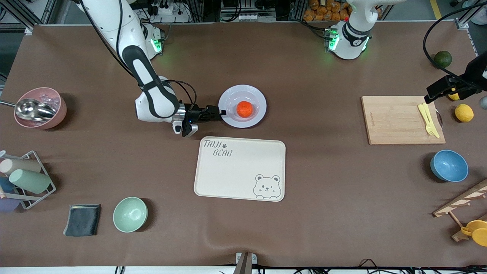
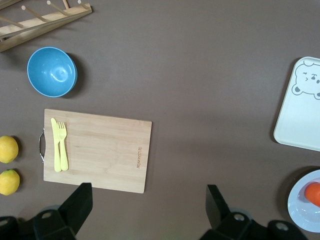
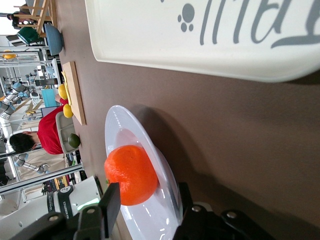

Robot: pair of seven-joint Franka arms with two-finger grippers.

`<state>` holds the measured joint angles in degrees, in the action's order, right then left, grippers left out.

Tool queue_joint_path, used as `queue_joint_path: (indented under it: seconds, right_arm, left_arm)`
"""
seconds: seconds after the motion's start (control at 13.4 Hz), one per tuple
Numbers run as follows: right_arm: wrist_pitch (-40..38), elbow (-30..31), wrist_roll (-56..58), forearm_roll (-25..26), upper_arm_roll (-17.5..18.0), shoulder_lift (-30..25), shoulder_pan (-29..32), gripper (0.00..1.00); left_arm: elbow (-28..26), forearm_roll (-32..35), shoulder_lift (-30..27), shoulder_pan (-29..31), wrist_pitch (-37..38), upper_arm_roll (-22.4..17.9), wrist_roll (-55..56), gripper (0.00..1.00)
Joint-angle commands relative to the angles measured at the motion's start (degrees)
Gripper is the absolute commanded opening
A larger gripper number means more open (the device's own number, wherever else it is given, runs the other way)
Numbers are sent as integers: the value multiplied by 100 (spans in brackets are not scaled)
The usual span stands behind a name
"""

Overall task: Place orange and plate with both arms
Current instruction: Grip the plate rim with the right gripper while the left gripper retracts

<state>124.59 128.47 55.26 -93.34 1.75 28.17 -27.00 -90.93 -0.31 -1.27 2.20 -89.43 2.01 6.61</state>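
Note:
The orange lies in the lavender-white plate, which stands mid-table, farther from the front camera than the bear tray. My right gripper is low at the plate's rim on the right arm's side. In the right wrist view its fingers are open and straddle the rim of the plate, one finger beside the orange. My left gripper hangs open and empty in the air over the end of the cutting board; its wrist view shows the open gripper and the plate.
A cream bear tray lies just nearer the camera than the plate. A cutting board with a yellow fork, a blue bowl, lemons and a dark green fruit lie at the left arm's end. A green bowl and a pink bowl lie at the right arm's end.

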Motion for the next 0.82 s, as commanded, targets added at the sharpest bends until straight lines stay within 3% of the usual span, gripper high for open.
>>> queue_joint_path:
  seconds: [0.0,0.07,0.3,0.6,0.74]
  right_arm:
    - [38,11,353,-290,-26,110,-77,53]
    - [39,20,467,-325,-26,136,-68,45]
    - [38,29,600,-465,-26,189,-77,35]
    - [21,29,600,-509,-26,172,-77,0]
    - [4,29,591,-510,-26,146,-51,0]
  left_arm:
    - [-101,-31,-119,-18,-74,1,-124,100]
    - [-101,-31,-111,-9,-74,1,-133,100]
    - [-92,-31,-84,-9,-74,-7,-124,100]
    - [-74,-31,-76,8,-83,-51,-124,100]
    - [-74,-48,-67,8,-92,-51,-133,100]
